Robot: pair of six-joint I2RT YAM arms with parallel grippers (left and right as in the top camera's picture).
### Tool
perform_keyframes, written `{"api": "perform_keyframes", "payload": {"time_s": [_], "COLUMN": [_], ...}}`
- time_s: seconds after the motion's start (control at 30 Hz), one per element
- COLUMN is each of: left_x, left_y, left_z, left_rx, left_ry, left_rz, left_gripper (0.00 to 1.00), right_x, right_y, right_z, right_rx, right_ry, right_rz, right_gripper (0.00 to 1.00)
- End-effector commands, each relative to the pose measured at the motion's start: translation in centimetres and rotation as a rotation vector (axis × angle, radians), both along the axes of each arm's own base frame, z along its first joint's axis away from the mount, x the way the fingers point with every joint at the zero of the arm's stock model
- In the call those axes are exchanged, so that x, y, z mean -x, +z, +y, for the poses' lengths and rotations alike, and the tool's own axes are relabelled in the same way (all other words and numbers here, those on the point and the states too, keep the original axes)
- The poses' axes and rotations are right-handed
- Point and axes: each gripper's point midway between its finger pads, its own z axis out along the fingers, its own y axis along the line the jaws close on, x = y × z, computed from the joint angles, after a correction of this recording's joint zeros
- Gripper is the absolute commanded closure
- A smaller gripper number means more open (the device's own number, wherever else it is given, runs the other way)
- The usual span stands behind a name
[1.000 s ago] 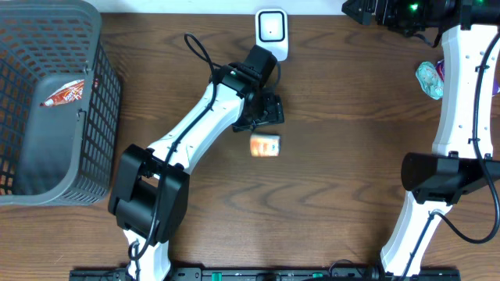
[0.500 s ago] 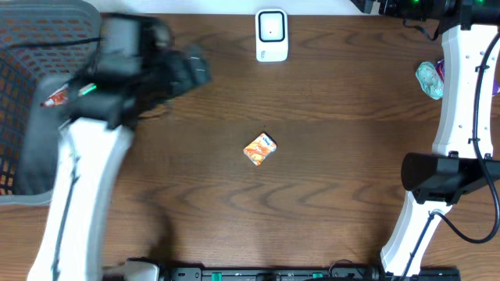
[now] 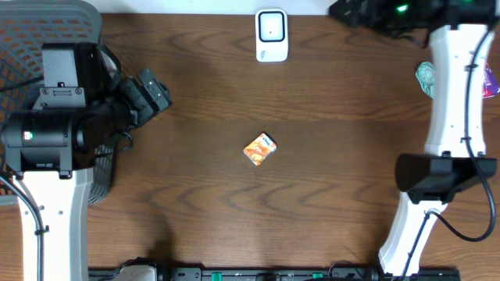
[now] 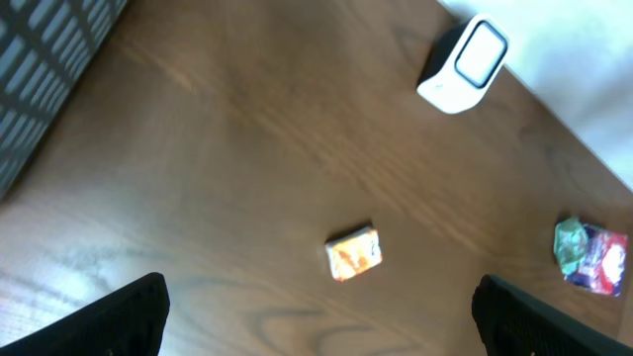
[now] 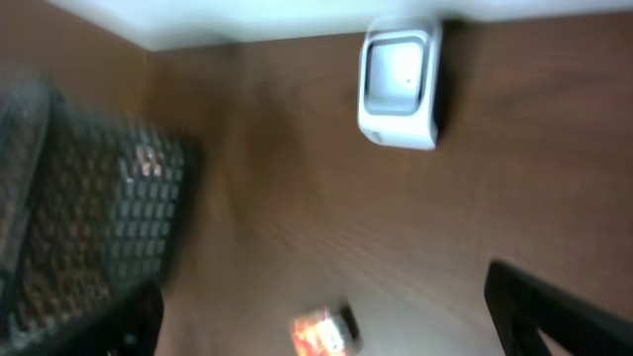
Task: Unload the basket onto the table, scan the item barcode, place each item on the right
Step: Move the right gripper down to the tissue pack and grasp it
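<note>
two claws spread wide: right claw (image 3: 350,10) and left claw (image 3: 153,92), the left one swung back off the orange packet (image 3: 260,148).

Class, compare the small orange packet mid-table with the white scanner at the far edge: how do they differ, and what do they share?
Colour: the orange packet is orange with print; the white scanner is plain white with a greyish window.
Pose: on the wooden table, the packet lies skewed to the edges; the scanner sits square to them.
Build: the packet is flat, the scanner a thicker block.
Both rest on the table, untouched.
</note>
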Motion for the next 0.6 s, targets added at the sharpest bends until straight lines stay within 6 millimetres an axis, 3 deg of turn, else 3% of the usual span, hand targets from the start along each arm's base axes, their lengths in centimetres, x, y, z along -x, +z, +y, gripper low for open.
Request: {"api": "perform_keyframes", "payload": {"time_s": [0.0,0.17,0.27,0.4,0.5,0.57], "left_x": [0.7,0.8,0.8,0.8,0.8,0.8], "left_y": [-0.1,-0.1,-0.2,-0.2,-0.2,-0.2], "left_z": [0.1,0.1,0.1,0.1,0.1,0.1], "left_rx": [-0.007,-0.008,-0.007,-0.007,-0.007,-0.007], "left_ry": [-0.007,-0.007,-0.007,-0.007,-0.007,-0.007], "left_rz": [0.018,0.022,0.023,0.023,0.023,0.023], "left_gripper": [0.02,0.02,0.02,0.02,0.02,0.02], "right_x": [3.8,5.1,6.8,10.7,14.1,15.6], "right_y": [-5.4,-8.9,-9.9,-13.6,-18.0,-19.8], "right_z": [6.1,8.4,11.0,14.1,14.3,14.0], "right_rx": [0.274,0.569,0.592,0.629,0.666,0.665], "right_ry": [0.345,0.442,0.549,0.916,1.133,1.213], "right_rz": [-0.019,-0.032,-0.042,-0.094,-0.034,-0.001], "right_gripper": [0.01,0.01,0.01,0.01,0.01,0.01]}}
